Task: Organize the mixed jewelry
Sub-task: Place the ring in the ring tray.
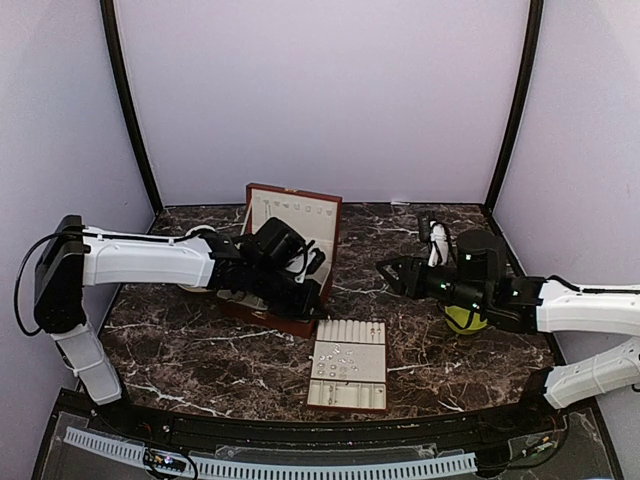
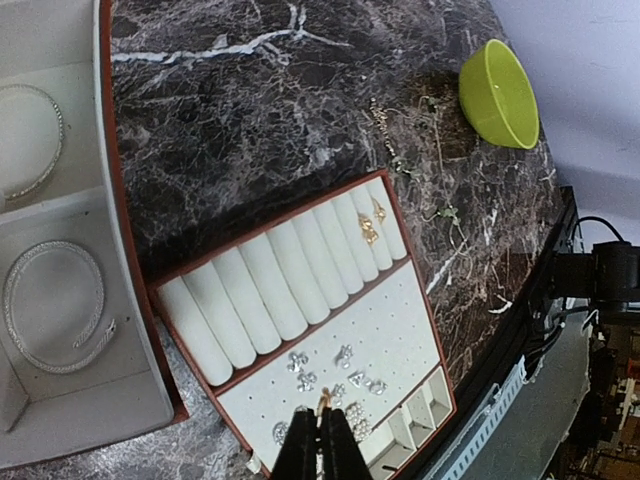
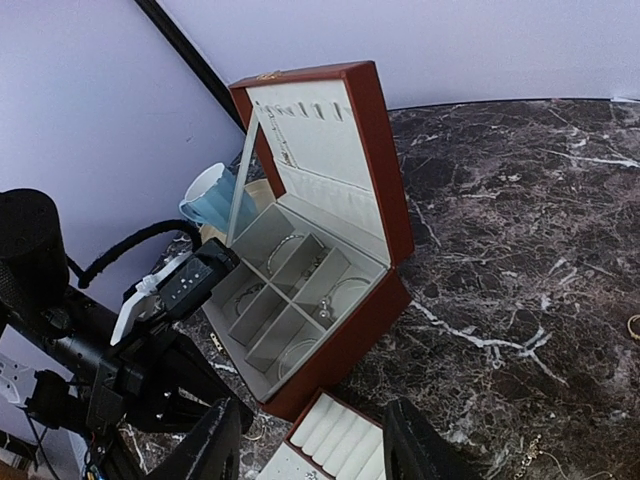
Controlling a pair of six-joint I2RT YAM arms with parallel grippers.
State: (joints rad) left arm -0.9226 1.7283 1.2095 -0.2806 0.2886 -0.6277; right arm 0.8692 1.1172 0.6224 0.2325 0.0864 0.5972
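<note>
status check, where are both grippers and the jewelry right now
Left gripper shut on tiny gold piece over ring tray. Right gripper open, empty. Loose chains on table by green bowl. Nothing in the way.

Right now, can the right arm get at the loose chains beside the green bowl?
Probably yes. The right claw is open, and the loose chains lie uncovered on the marble table close by; only the green bowl sits beside them.
</note>
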